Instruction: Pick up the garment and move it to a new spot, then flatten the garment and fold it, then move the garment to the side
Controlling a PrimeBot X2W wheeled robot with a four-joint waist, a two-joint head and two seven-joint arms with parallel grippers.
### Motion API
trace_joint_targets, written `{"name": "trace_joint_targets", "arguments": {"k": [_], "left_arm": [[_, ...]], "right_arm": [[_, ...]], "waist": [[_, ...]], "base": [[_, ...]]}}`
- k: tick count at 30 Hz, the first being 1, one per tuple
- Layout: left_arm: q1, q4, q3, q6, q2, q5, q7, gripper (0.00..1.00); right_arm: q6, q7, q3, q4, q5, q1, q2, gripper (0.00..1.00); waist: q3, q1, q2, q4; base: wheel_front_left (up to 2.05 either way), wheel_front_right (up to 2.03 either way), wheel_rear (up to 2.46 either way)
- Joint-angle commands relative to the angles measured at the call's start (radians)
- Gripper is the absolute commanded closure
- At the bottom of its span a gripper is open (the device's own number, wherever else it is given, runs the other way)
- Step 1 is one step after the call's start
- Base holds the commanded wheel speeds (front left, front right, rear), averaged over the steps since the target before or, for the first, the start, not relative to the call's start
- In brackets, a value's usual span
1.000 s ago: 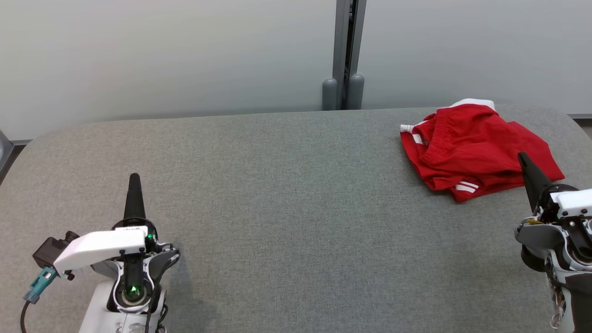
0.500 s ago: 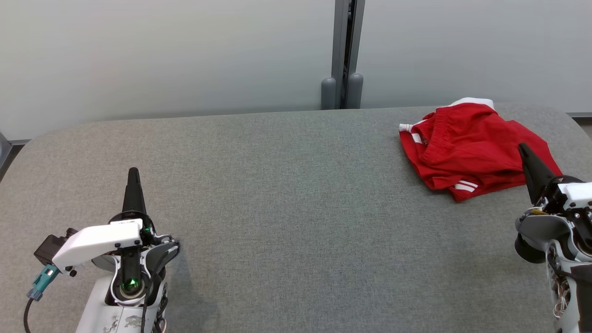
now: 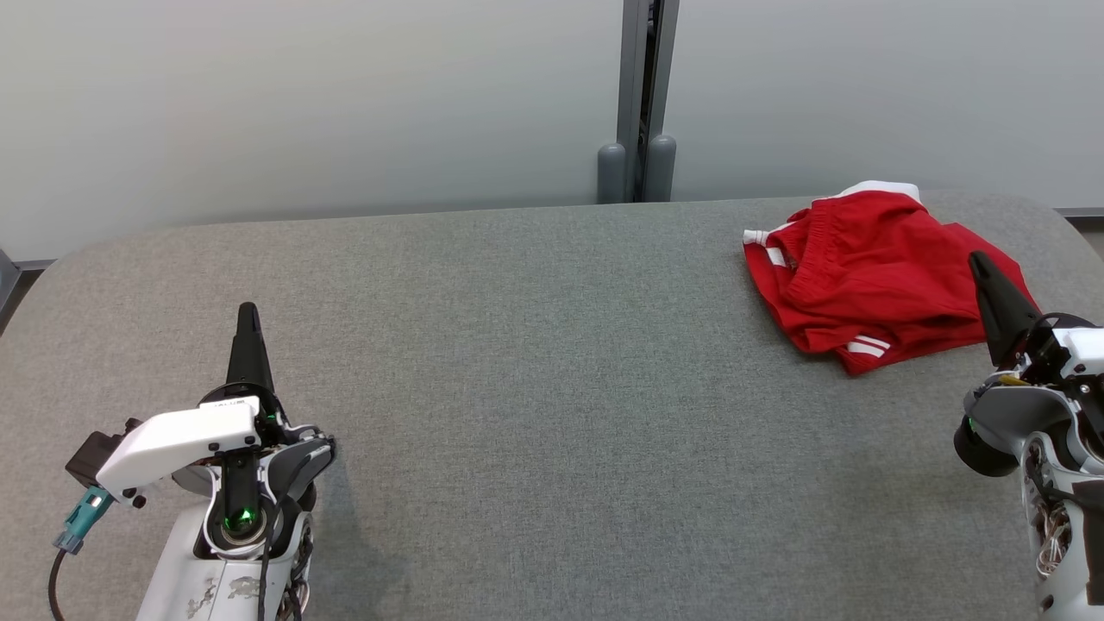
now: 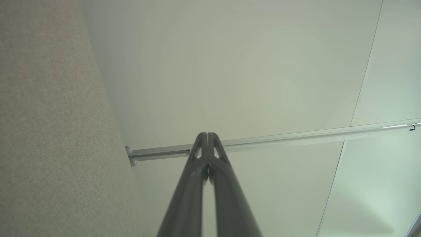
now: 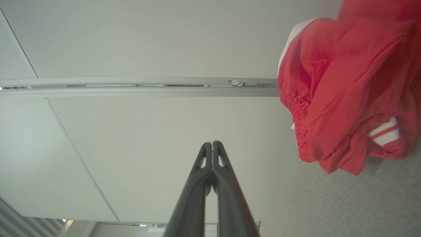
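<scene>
You have the left tool fully closed and empty over the near-left surface, the right tool likewise closed, empty, beside the crumpled red garment at the far right.

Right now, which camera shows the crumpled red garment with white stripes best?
The head view: nearly the whole crumpled red garment lies on the grey felt table. The right wrist view catches it close but cropped at the frame edge; the left wrist view faces table and wall.
</scene>
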Motion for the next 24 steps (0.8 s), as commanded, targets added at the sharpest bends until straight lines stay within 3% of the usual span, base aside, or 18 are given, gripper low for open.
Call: {"name": "trace_joint_targets", "arguments": {"k": [1,24], "left_arm": [[-0.018,0.001,-0.001,-0.002,0.005,-0.004,0.002,1.0],[-0.018,0.001,-0.001,-0.002,0.005,-0.004,0.002,1.0]], "right_arm": [[0.002,0.002,0.002,0.0,0.008,0.0,-0.008,1.0],[0.002,-0.004,0.009,0.0,0.013,0.001,-0.012,1.0]], "waist": [[0.0,0.0,-0.0001,0.0],[0.0,0.0,-0.0001,0.0]], "base": [[0.0,0.0,0.0],[0.0,0.0,0.0]]}}
